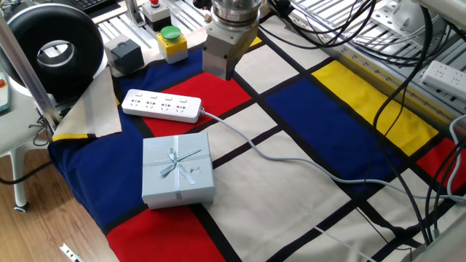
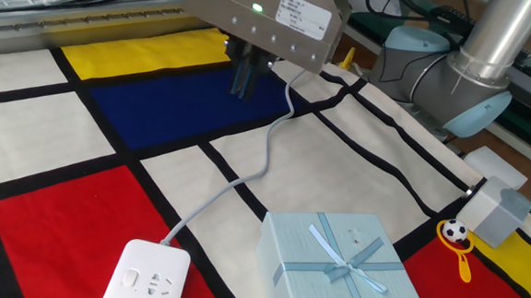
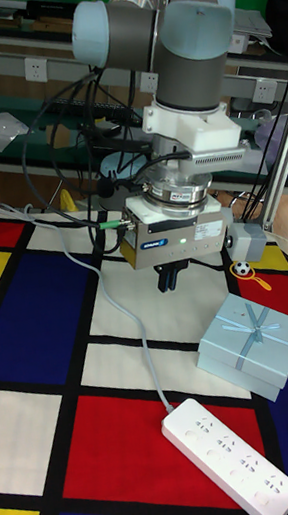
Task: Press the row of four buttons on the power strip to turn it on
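Observation:
The power strip is a slim white bar lying on the blue and red part of the patterned cloth, and its pale grey cable runs off to the right. The four buttons form a faint line along its far long edge. My gripper hangs in the air past the strip's cable end, clear of the strip. Its dark fingers are pressed together with nothing between them. The tall fixed view shows the gripper well above the cloth, up and left of the power strip.
A pale blue gift box sits just in front of the strip. Behind it stand a green button on a yellow box, a red button and a dark grey box. Dark cables and another socket strip lie at the right.

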You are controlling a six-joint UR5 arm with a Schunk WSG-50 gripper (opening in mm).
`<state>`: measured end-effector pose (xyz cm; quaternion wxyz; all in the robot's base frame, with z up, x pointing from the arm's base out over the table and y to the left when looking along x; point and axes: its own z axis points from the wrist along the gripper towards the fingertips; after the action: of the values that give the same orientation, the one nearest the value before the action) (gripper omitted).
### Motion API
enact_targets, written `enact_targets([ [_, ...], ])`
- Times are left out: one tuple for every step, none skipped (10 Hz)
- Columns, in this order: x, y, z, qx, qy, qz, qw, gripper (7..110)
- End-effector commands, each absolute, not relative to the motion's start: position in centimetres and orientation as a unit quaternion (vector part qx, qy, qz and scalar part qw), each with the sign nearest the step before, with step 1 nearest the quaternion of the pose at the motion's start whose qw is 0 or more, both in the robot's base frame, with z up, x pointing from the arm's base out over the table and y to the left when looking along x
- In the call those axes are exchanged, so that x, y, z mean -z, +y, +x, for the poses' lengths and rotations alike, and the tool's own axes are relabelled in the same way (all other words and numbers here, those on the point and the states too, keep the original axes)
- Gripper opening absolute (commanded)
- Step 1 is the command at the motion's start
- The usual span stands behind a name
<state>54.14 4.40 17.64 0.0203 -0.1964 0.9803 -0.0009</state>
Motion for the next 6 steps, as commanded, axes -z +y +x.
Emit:
enact_targets([
  [-17.36, 4.23, 53.47, 0.015, 0.980, -0.200, 0.011, 7],
  [-17.19, 4.59, 53.30, 0.015, 0.980, -0.196, 0.011, 7],
  [-17.12, 4.46, 53.16, 0.020, 0.981, -0.191, 0.009, 7],
  [-17.14, 4.38, 53.03, 0.022, 0.982, -0.190, 0.006, 7],
  [-17.06, 4.45, 52.89, 0.020, 0.982, -0.190, 0.004, 7],
  [-17.02, 4.21, 52.73, 0.024, 0.981, -0.190, 0.000, 7],
])
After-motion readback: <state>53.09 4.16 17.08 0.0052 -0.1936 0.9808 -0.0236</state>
